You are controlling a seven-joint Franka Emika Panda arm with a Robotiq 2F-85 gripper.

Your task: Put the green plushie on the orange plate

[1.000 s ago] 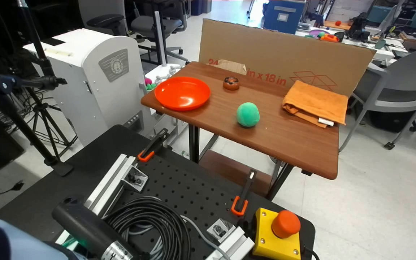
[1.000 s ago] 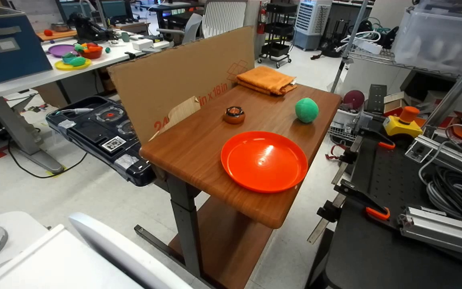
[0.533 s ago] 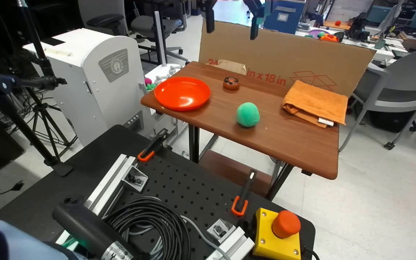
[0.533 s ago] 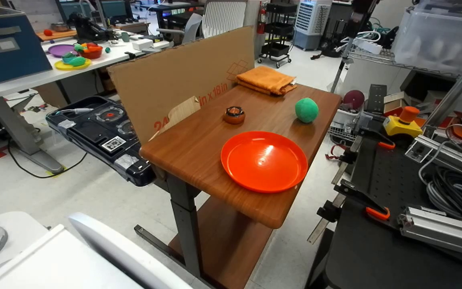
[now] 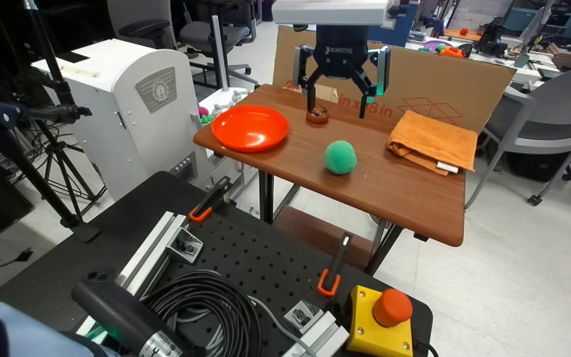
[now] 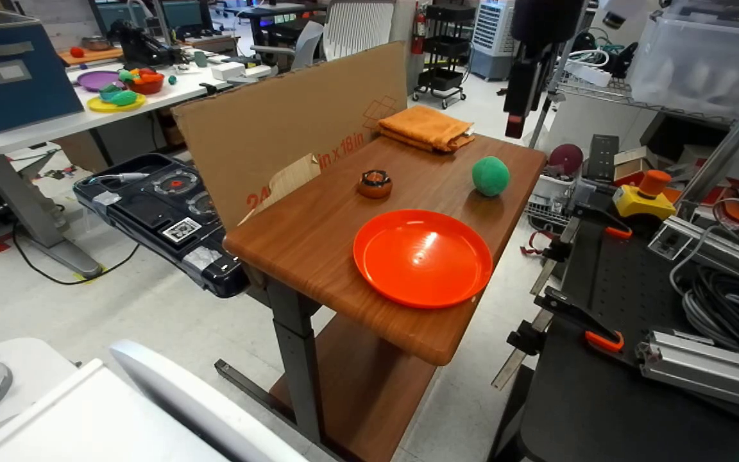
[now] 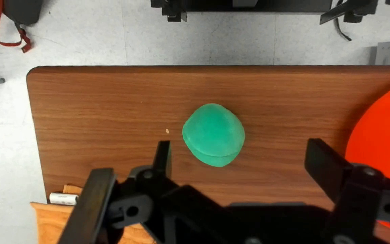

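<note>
We see a wooden table (image 5: pixel 389 193), a cardboard sheet (image 5: pixel 444 82) standing along one long edge. Near one end we find the orange plate (image 6: pixel 408 273). The gripper (image 5: pixel 336 113) hangs above the table, its jaws spread wide. The green plushie (image 5: pixel 340 157) rests on the table, apart from the plate; smaller, we spot a round brown object (image 6: pixel 374 187).

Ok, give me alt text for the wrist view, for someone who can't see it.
A green plushie sits on a brown table, seen from above, with the open gripper across the bottom. Part of an orange plate shows at right, part of an orange cloth at lower left.
</note>
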